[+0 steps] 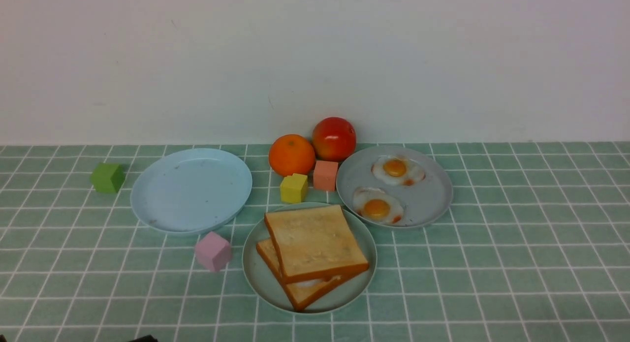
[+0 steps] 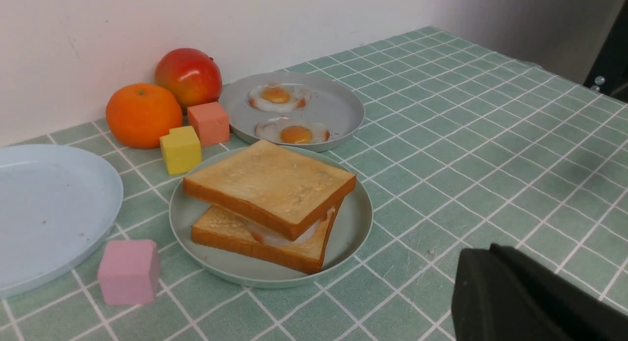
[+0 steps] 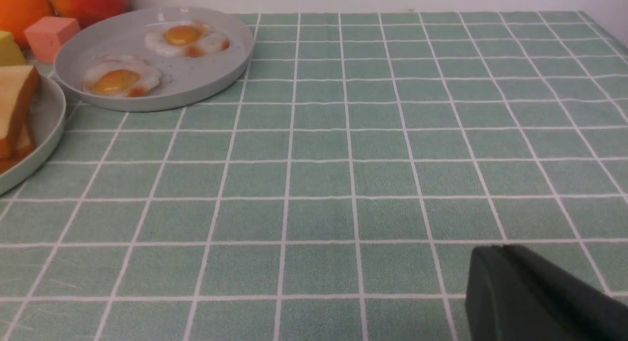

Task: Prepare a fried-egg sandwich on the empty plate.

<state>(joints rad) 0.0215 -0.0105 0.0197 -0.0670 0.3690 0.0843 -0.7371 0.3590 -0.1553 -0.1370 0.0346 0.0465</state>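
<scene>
So the fried-egg sandwich [image 1: 313, 255] is sitting right on the mint-green plate [image 1: 256, 275], front and centre on the checked tablecloth [image 1: 492, 263], and honestly it looks done to me: two toast slices stacked, the top one twisted a bit off the bottom one, with egg white peeking out of the gap on the near side. The top slice rests tilted, probably because the egg is lumpy underneath. Just behind and to the right, nearly touching the rim, is the grey plate [image 1: 428, 202] with two loose fried eggs [image 1: 378, 206] on it, so that's clearly the supply dish. Off to the left is a light blue plate [image 1: 192, 189] with nothing on it, which I'd guess is where the bread came from. An orange [image 1: 291, 155] and a red apple [image 1: 334, 139] sit back by the wall, with a yellow block [image 1: 294, 188] and a salmon block [image 1: 325, 175] in front of them, a pink block [image 1: 212, 251] near the sandwich plate and a green block [image 1: 108, 177] way out left, all just clutter as far as I can tell. As for the arms, each wrist camera only catches a dark corner of the left gripper [image 2: 530, 301] and the right gripper [image 3: 535, 297], both pulled back low over the cloth and well away from the food; I can't tell whether either is apart or together.
</scene>
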